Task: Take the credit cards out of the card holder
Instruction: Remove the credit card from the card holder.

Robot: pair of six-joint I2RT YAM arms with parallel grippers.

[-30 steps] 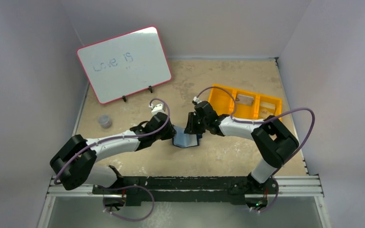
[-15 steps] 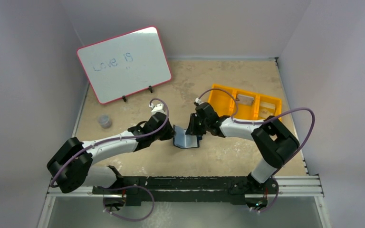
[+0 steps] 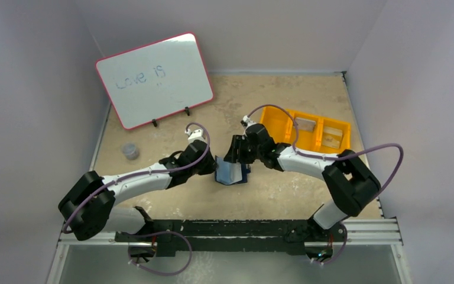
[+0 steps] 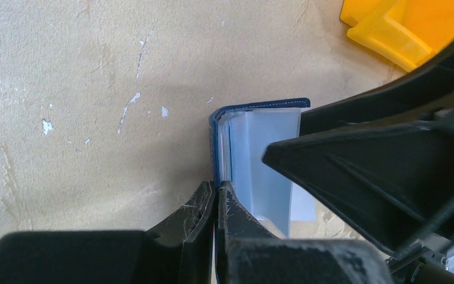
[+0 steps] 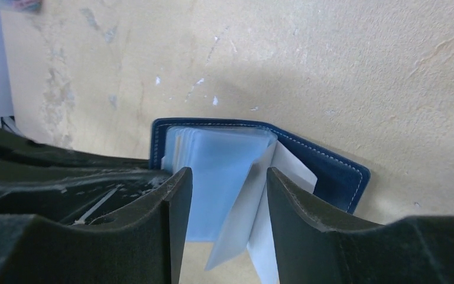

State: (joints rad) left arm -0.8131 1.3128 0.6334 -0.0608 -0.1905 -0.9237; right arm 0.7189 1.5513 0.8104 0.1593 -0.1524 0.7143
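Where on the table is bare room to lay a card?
Bare: the table's far middle, between whiteboard and tray; also the strip nearer than the holder. Crowded: centre, where left gripper and right gripper meet at the holder.

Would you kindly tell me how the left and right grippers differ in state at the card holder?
The left gripper is shut, pinching the card holder by the edge of its blue cover; the right gripper stands open. The left gripper clamps one outer cover, while the right gripper straddles the pale see-through pockets without visibly clamping them. Both meet at the opened card holder.
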